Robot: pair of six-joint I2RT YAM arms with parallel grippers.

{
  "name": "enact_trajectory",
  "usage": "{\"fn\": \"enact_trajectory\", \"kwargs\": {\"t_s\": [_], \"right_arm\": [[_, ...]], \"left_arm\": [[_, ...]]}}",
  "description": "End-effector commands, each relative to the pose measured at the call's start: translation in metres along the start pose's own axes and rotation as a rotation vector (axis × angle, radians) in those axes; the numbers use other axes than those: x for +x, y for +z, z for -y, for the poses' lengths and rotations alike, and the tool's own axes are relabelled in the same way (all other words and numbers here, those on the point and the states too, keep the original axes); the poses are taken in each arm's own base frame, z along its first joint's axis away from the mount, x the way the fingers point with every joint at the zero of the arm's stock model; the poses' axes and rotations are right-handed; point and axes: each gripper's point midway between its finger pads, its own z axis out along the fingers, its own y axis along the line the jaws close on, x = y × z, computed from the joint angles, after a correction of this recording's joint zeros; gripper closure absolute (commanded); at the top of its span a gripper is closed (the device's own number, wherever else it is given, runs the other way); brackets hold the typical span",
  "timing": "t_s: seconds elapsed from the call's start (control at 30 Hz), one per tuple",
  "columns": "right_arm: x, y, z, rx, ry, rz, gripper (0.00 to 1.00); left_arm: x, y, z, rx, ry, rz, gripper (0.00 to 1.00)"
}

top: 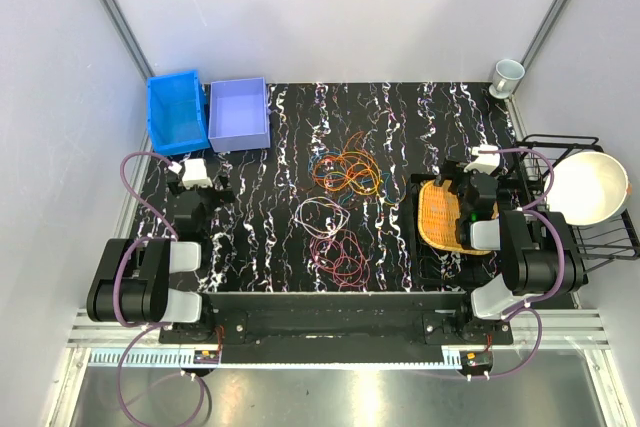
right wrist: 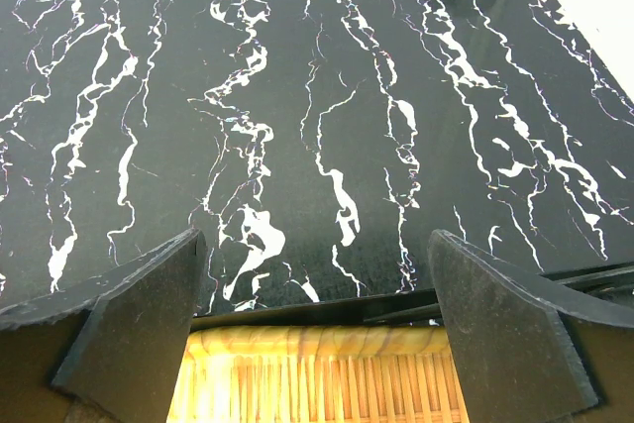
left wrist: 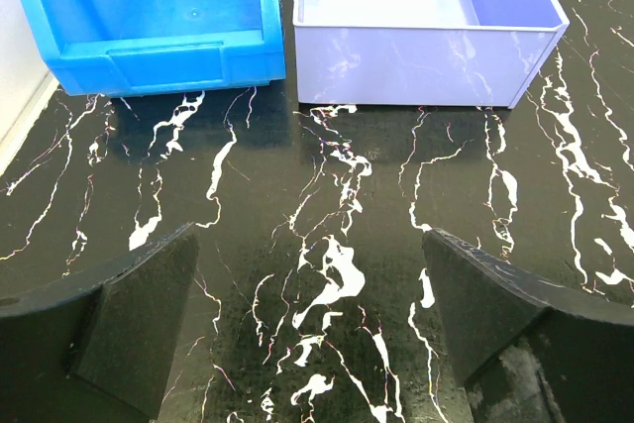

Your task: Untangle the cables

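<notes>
Overhead, black white-veined table [top: 290,127] — pale walls [top: 350,7], cables [top: 348,171] mid-surface, left claw [left wrist: 309,245], right claw [right wrist: 315,245] (both spread wide).

A robot lab: white panel walls [top: 330,7], aluminium frame [top: 112,7], arms [top: 135,282] bolted to table [top: 400,107].

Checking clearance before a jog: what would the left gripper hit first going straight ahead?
Probably the front wall of the pale lavender plastic bin, near its left corner; the blue plastic bin sits just left. Only bare black marbled tabletop lies before it. Depth unclear.
</notes>
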Motion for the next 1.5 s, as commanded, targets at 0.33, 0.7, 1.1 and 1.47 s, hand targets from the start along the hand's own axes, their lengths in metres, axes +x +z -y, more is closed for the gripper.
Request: {"fn": "enact_trajectory", "kwargs": {"t_s": [0.33, 0.7, 1.1, 1.47], "right_arm": [[-0.013, 0.006, 0.008, 0.038, 0.031, 0.041, 0.0], [-0.036, 0.004, 0.013, 0.129, 0.031, -0.038, 0.0], [-0.125, -0.011, -0.065, -0.158, 0.192, -0.078, 0.0], [-0.134, -0.031, -0.156, -0.614, 0.646, -0.287, 0.0]], "left_arm": [[-0.032, 0.007, 0.005, -0.016, 0.011, 0.108, 0.01], [-0.033, 0.007, 0.005, -0.016, 0.011, 0.11, 0.01], [-0.033, 0.008, 0.005, -0.016, 0.011, 0.11, 0.01], [-0.034, 0.007, 0.004, -0.019, 0.012, 0.116, 0.01]]}}
